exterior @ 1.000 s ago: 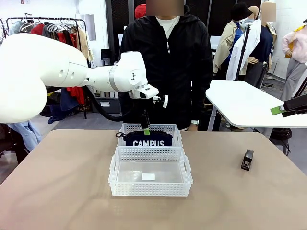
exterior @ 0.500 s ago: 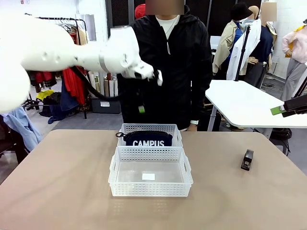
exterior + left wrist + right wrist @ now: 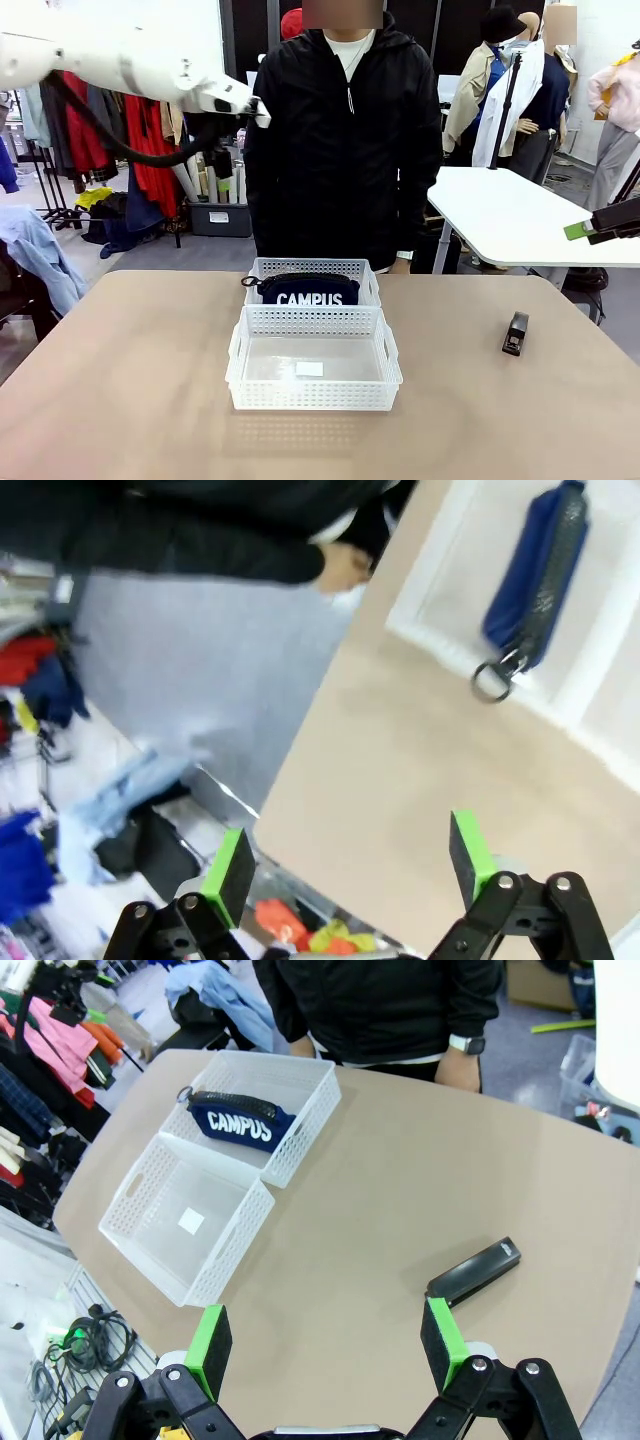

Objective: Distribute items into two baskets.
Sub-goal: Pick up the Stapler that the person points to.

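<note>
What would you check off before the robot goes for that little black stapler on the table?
1. Pouch lies inside the far basket: ok.
2. Near basket has room, holding just a small white label: ok.
3. Stapler lies alone on the bare table, nothing touching it: ok.
4. Right gripper open and empty: ok.
5. Left gripper open, high above the table, away from the baskets: ok.
6. Right gripper centred over the stapler: not ok; in its wrist view the stapler sits off toward one finger.
</note>
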